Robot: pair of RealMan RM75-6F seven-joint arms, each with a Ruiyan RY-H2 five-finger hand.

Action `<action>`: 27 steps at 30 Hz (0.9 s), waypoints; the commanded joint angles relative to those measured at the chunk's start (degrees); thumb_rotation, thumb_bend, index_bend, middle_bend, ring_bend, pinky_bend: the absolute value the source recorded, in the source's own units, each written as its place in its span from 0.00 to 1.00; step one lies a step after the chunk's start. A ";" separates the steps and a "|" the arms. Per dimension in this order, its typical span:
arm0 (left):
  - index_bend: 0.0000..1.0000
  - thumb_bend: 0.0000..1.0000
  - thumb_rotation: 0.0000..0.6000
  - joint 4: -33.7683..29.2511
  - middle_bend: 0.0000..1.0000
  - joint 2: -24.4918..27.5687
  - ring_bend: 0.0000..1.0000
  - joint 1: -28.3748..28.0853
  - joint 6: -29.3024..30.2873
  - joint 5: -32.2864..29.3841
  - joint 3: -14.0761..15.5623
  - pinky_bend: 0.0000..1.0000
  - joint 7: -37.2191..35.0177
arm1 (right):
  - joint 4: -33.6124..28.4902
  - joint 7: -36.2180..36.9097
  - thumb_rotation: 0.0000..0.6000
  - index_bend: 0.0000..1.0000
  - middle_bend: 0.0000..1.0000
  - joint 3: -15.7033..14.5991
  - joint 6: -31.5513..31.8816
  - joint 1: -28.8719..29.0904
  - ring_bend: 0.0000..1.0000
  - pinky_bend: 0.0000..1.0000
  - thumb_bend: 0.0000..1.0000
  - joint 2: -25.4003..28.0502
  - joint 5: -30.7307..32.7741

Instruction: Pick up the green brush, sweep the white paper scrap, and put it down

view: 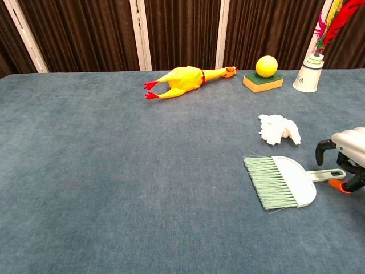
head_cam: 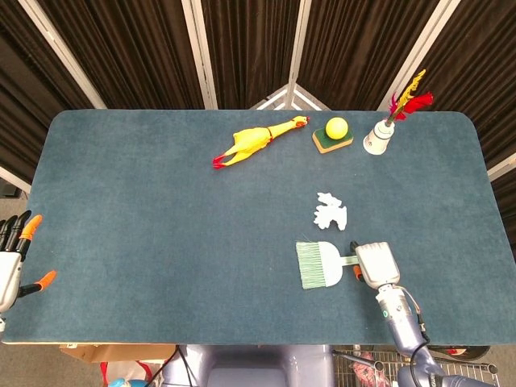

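The green brush (head_cam: pixel 319 264) (view: pixel 282 182) lies flat on the blue table, bristles to the left, handle to the right. A crumpled white paper scrap (head_cam: pixel 330 211) (view: pixel 279 128) sits just beyond it. My right hand (head_cam: pixel 374 264) (view: pixel 345 157) hovers over the end of the brush handle, its fingers on either side of the handle but apart from it, holding nothing. My left hand (head_cam: pixel 14 258) hovers at the table's left edge with fingers spread, seen only in the head view.
At the back of the table lie a yellow rubber chicken (head_cam: pixel 255 141) (view: pixel 185 80), a yellow ball on a green sponge (head_cam: pixel 333 135) (view: pixel 263 74), and a white cup with feathers (head_cam: pixel 379 135) (view: pixel 308 74).
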 commanded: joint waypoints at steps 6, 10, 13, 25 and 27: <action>0.00 0.01 1.00 -0.06 0.00 0.01 0.00 -0.04 -0.14 -0.18 -0.04 0.00 0.03 | 1.87 -0.11 1.00 0.46 0.92 -0.70 -0.65 -0.04 0.98 0.81 0.34 -0.81 1.09; 0.00 0.01 1.00 -0.07 0.00 -0.01 0.00 -0.05 -0.13 -0.20 -0.05 0.00 0.06 | 2.34 0.24 1.00 0.59 0.92 -0.78 -0.89 -0.05 0.98 0.81 0.35 -1.04 1.46; 0.00 0.01 1.00 -0.05 0.00 -0.02 0.00 -0.05 -0.12 -0.25 -0.08 0.00 0.06 | 2.47 0.41 1.00 0.71 0.92 -1.03 -0.90 -0.06 0.98 0.81 0.42 -1.08 1.27; 0.00 0.01 1.00 -0.11 0.00 -0.01 0.00 -0.06 -0.11 -0.22 -0.04 0.00 -0.09 | -3.41 -0.76 1.00 0.76 0.92 0.59 1.23 1.73 0.98 0.81 0.51 2.04 -1.51; 0.00 0.01 1.00 -0.13 0.00 0.02 0.00 -0.09 -0.18 -0.18 -0.02 0.00 -0.12 | -5.04 -2.20 1.00 0.76 0.92 1.33 1.35 2.43 0.98 0.81 0.51 2.84 -1.39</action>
